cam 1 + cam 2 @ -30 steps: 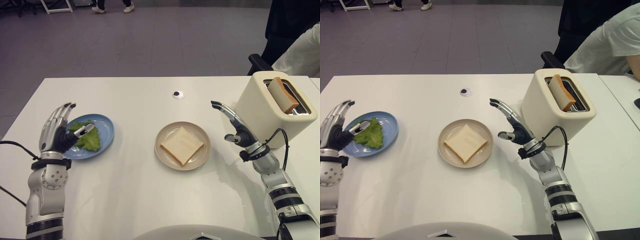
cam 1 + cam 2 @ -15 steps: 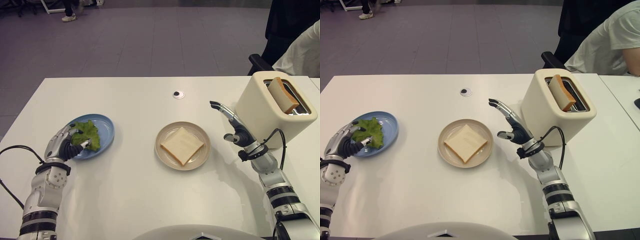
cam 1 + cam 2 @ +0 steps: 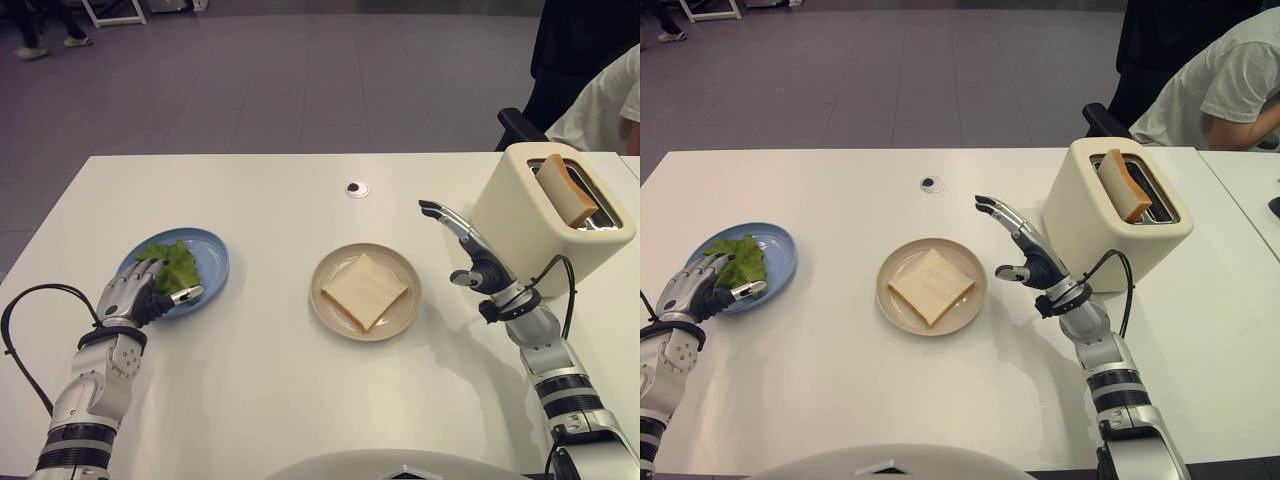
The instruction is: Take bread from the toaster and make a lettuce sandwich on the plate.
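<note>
— Starting with the left hand: condition?
— Item 1. Left hand, low at the near-left of the tabletop, over the near rim of the blue plate. Fingers open over the near edge of the lettuce, thumb lying out along the plate's rim.
— The lettuce itself?
— Item 2. Lettuce, one green leaf, lying in the blue plate toward its left side.
— Right hand?
— Item 3. Right hand, raised above the tabletop, fingers stretched out and apart, pointing up and away from the robot, holding nothing. It stands between the tan plate and the toaster, just beside the toaster's left wall. Whether it touches that wall cannot be told.
— Outward from there?
— Item 4. Tan plate, round, at mid-tabletop, well apart from the blue plate.
Item 5. Bread slice, one, lying flat in the tan plate, a corner toward the near edge.
Item 6. Toaster, cream, at the far right of the tabletop, slots upward.
Item 7. Second bread slice, standing tilted in a toaster slot, its top sticking out.
Item 8. Black cable, looping beside the toaster's near side, by the right wrist.
Item 9. Small round disc, black and white, on the tabletop beyond the tan plate.
</note>
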Robot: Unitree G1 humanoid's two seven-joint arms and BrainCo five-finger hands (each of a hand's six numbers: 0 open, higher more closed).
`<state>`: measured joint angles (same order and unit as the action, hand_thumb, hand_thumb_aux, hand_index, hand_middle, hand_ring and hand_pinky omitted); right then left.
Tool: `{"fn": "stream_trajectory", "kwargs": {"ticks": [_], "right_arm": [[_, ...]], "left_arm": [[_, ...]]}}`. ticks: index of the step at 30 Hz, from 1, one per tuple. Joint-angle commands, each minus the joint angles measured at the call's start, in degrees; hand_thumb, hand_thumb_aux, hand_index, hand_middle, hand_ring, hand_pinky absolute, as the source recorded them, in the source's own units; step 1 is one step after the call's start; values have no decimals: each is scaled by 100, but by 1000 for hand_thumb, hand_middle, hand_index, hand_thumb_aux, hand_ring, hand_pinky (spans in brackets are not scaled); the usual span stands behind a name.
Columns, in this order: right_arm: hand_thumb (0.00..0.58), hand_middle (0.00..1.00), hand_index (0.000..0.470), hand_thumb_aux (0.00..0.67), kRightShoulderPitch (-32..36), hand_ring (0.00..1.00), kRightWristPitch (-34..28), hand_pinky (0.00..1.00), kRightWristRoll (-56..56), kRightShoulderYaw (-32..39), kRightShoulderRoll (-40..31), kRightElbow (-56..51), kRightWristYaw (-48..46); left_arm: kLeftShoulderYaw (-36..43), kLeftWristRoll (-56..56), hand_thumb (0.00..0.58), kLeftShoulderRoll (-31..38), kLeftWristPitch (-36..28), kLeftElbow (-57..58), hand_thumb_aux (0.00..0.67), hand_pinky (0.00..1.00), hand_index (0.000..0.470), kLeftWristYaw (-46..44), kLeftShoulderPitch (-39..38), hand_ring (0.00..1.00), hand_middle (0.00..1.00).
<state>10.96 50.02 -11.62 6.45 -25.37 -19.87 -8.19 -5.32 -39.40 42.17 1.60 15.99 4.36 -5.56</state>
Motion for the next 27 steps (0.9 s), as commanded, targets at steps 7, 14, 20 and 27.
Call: {"fn": "stream_trajectory", "kwargs": {"ticks": [7,14,20,27], "right_arm": [[0,0,0,0,-135,0,-27,0,155,-98,-63,259,-245],[0,0,0,0,-139,0,-12,0,238,-161,-100,357,-364],[0,0,0,0,-152,0,0,0,232,-196,-86,376,-396],[0,0,0,0,-154,0,19,0,204,-206,-41,387,-373]], "left_arm": [[324,-173,415,212,-305,148,313,0,219,4,74,0,0],[544,-179,571,178,-413,-7,586,0,411,-118,12,0,0],[566,-141,580,210,-438,-51,670,0,470,-5,7,0,0],[417,-162,580,305,-400,-92,670,0,470,415,28,0,0]]}}
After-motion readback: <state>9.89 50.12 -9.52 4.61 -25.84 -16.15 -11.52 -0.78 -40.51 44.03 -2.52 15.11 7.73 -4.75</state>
